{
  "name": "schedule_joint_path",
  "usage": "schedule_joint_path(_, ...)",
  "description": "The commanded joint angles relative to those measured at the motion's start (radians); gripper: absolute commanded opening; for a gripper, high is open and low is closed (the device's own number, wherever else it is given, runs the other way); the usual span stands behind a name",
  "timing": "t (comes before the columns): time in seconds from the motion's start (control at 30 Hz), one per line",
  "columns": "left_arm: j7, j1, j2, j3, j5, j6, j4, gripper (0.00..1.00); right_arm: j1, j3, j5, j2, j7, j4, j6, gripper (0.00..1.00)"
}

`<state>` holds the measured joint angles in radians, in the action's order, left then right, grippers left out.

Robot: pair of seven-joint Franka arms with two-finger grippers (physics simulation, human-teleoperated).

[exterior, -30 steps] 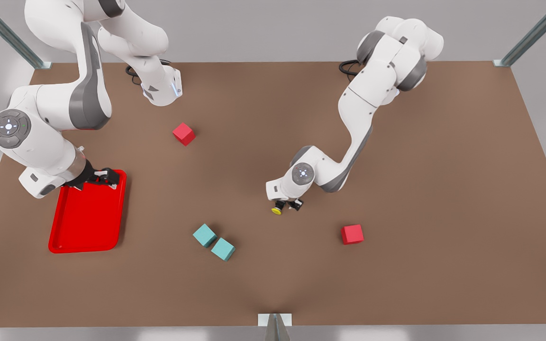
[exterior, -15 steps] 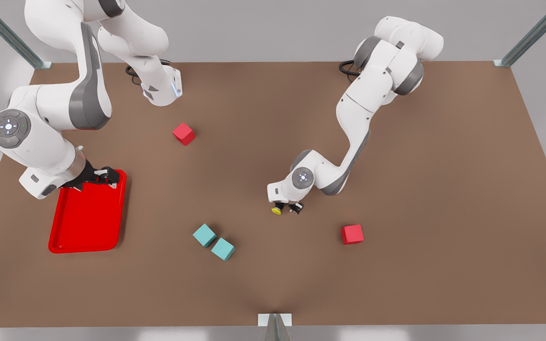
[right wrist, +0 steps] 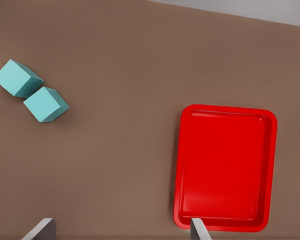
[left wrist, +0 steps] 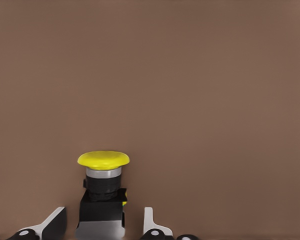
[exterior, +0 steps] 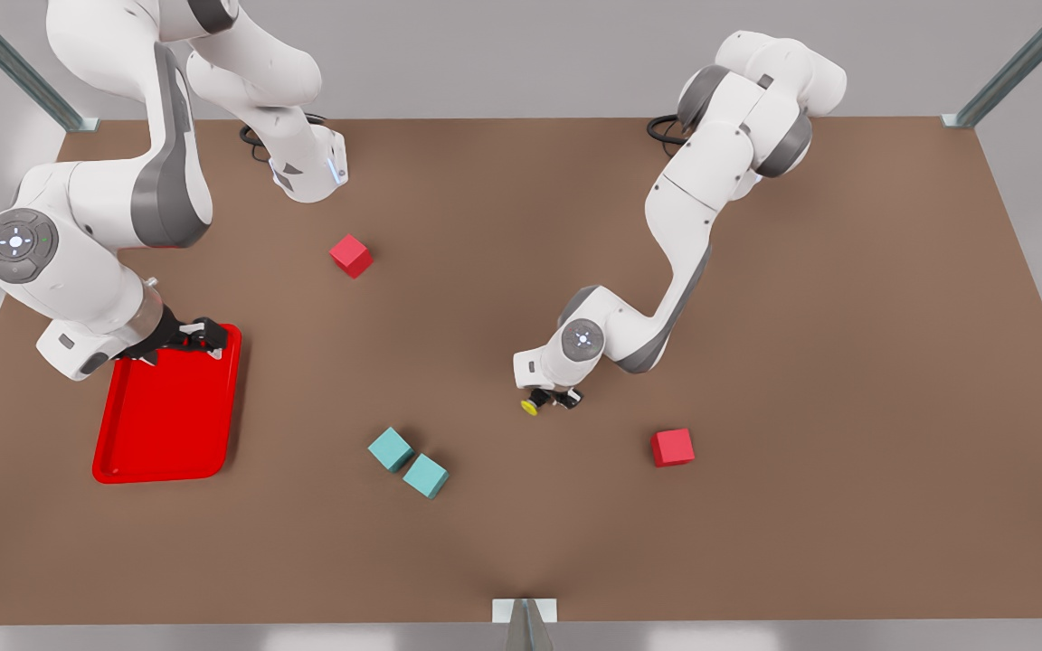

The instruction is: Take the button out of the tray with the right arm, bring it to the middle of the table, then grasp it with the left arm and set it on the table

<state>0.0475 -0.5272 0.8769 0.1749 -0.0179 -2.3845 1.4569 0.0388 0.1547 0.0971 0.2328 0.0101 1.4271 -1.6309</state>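
The button (exterior: 530,409), with a yellow cap on a dark body, is at the middle of the brown table (exterior: 756,362). My left gripper (exterior: 552,398) is open just above it. In the left wrist view the button (left wrist: 103,192) sits between the two fingertips (left wrist: 54,225), with a strip of table showing on each side. My right gripper (exterior: 200,339) hangs open and empty over the far corner of the red tray (exterior: 164,425). The right wrist view looks down on the tray (right wrist: 225,165), which holds nothing, and my right gripper (right wrist: 121,234) has its fingers wide apart.
Two teal cubes (exterior: 408,462) lie side by side near the front of the table, and they also show in the right wrist view as teal cubes (right wrist: 32,92). One red cube (exterior: 351,256) sits toward the back. Another red cube (exterior: 672,447) lies to the front view's right of the button.
The left arm's wrist has shifted slightly toward the front view's right and the front edge. The button has stayed almost in place. The right arm has not moved.
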Motion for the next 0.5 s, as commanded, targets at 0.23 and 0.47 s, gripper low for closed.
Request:
schedule_joint_path(0.23,0.003,-0.002,0.010,0.002,0.000,-0.004,0.000,0.70,0.001,0.000,-0.001,-0.001,0.016,0.000,0.000,1.00)
schedule_joint_path(0.47,0.003,-0.008,0.008,0.002,0.000,-0.004,0.000,0.61,0.001,0.000,-0.001,-0.001,0.016,0.000,0.000,1.00)
